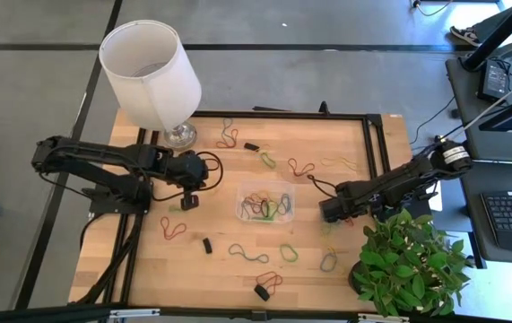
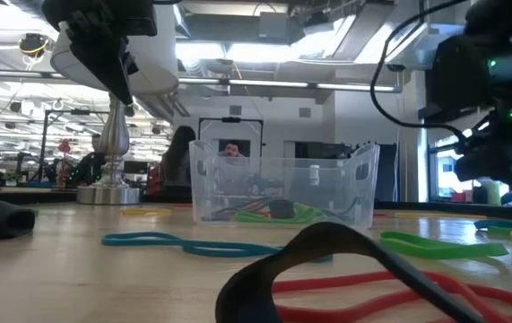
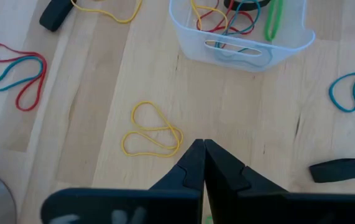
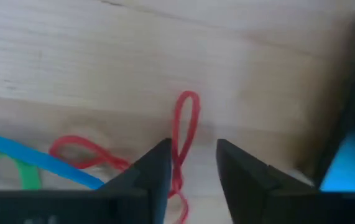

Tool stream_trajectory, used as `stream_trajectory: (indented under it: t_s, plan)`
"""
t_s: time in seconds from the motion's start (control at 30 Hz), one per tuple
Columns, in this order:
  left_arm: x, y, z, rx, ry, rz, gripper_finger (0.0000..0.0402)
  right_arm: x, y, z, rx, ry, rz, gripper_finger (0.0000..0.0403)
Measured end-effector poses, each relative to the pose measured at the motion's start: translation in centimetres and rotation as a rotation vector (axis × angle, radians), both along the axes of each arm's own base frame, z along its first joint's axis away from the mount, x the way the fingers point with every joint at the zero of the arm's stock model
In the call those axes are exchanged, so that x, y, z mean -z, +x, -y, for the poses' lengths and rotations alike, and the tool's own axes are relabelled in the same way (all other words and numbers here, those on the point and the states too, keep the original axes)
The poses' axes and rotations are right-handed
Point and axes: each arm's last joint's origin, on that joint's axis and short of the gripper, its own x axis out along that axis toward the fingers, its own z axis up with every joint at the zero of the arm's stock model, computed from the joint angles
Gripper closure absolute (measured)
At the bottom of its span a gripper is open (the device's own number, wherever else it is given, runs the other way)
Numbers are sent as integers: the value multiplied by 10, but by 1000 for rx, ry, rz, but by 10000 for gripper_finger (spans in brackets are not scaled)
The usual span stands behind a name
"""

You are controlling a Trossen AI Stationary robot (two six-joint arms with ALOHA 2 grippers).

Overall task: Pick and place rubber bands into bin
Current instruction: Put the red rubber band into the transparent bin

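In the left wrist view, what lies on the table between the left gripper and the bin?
A yellow rubber band lies on the wood between the shut left gripper and the bin; the rest of that stretch is bare, as the left wrist view shows.

A white lampshade (image 1: pixel 151 74) on a silvery lamp base (image 1: pixel 180 135) stands at the wooden desk's (image 1: pixel 229 278) far left corner, a leafy green plant (image 1: pixel 410 262) at its near right corner.
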Motion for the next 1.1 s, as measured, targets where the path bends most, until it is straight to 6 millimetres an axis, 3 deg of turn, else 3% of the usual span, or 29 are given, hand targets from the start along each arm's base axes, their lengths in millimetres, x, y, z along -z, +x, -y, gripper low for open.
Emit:
stream_trajectory:
  t_s: [0.1, 0.23, 0.4, 0.63, 0.9, 1.1]
  plan:
    - [0, 0, 0, 0, 0, 0, 399, 2, 0, 0, 23, -1, 13, 316]
    - [0, 0, 0, 2, -4, 1, 400, -11, 7, -1, -9, -40, 6, 389]
    - [-1, -1, 0, 4, -6, 9, 400, -45, 21, -1, -53, -152, 9, 393]
    - [-15, -9, -1, 41, 54, 111, 399, -110, 43, -3, -147, -276, 65, 398]
    - [-25, -15, -1, 97, 115, 185, 399, -176, 68, -2, -291, -378, 289, 400]
    - [-25, -14, -1, 104, 120, 179, 400, -208, 93, -4, -466, -442, 522, 401]
